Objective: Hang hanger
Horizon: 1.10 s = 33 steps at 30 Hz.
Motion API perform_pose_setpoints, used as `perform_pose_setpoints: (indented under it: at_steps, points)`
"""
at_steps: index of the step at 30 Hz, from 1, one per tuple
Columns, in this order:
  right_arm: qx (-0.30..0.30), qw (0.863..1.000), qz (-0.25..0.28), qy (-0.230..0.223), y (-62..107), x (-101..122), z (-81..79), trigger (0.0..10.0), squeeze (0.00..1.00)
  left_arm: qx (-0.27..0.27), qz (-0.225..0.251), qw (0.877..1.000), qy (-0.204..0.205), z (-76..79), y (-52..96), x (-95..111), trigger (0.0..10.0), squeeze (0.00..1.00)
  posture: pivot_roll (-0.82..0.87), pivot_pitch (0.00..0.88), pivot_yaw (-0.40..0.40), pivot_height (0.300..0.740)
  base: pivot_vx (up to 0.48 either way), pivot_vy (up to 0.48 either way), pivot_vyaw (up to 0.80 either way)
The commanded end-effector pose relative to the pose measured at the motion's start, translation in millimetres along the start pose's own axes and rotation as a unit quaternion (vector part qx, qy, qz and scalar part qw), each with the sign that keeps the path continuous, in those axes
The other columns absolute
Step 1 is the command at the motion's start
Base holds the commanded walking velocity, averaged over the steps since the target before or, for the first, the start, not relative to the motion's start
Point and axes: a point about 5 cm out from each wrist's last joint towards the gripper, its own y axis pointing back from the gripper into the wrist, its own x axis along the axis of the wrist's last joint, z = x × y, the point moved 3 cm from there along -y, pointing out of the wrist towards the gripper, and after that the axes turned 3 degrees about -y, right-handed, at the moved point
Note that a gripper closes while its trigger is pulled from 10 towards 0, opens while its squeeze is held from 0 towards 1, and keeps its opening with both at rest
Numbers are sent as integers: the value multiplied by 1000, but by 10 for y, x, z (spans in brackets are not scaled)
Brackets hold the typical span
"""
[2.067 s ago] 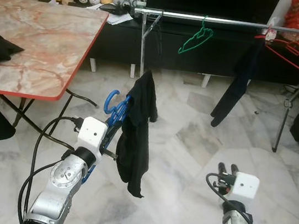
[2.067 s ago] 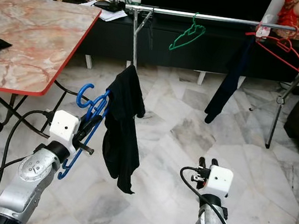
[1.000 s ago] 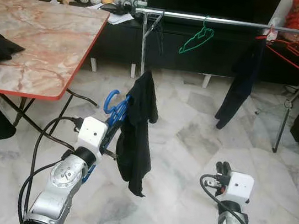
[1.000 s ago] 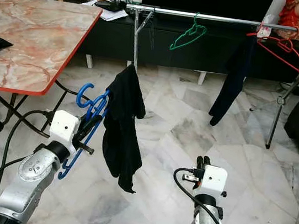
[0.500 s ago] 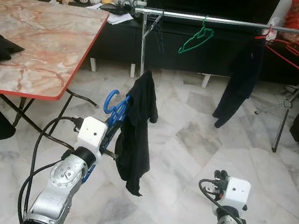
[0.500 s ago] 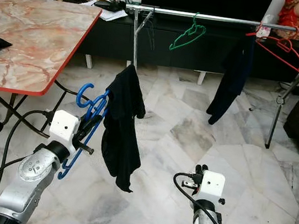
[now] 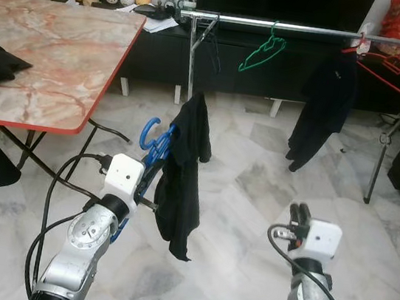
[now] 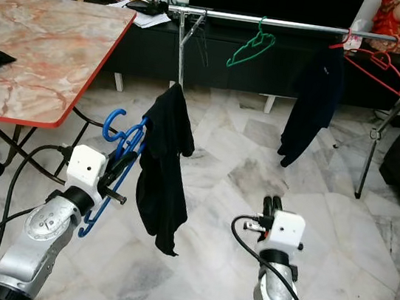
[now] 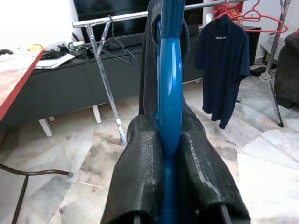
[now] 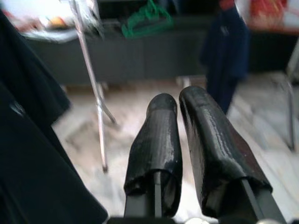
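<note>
Left gripper (image 9: 169, 154) pinching the blue hanger (image 7: 153, 146) low over the marble floor (image 7: 255, 180); black garment (image 7: 184, 170) draped on the hanger, hiding only one end of its frame; right gripper (image 10: 184, 140) pressed together, holding nothing, blurred; well beyond, metal rail (image 7: 291, 28) carrying a green hanger (image 7: 262, 52), dark shirt (image 7: 324, 108) and red hanger (image 7: 390, 68), its far end cut off.

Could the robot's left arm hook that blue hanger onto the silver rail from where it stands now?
Probably not yet. The left gripper holds the blue hanger with its black garment, but open floor lies before the rail.
</note>
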Motion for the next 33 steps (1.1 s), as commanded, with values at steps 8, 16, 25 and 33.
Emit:
perform_pose_setpoints:
  at_steps: [8,16,25,33]
  points:
    - [22,999,27,-1,-46,150,-112,10000,1000,4,41,999,-9,-10,-47,176,10000,0,26,0,-31,740,0,0,0]
    - [14,1000,-17,9,-24,14,-80,10000,122,4,40,999,-9,-12,-46,173,10000,0,23,0,-29,740,0,0,0]
    - [-58,955,-289,-26,526,-1003,270,10000,0,2,39,999,-9,-7,-57,170,10000,0,25,0,-26,740,0,0,0]
    - [-58,930,-362,-27,848,-1271,233,10000,1000,4,40,999,-10,-14,-55,174,10000,0,32,0,-26,740,0,0,0]
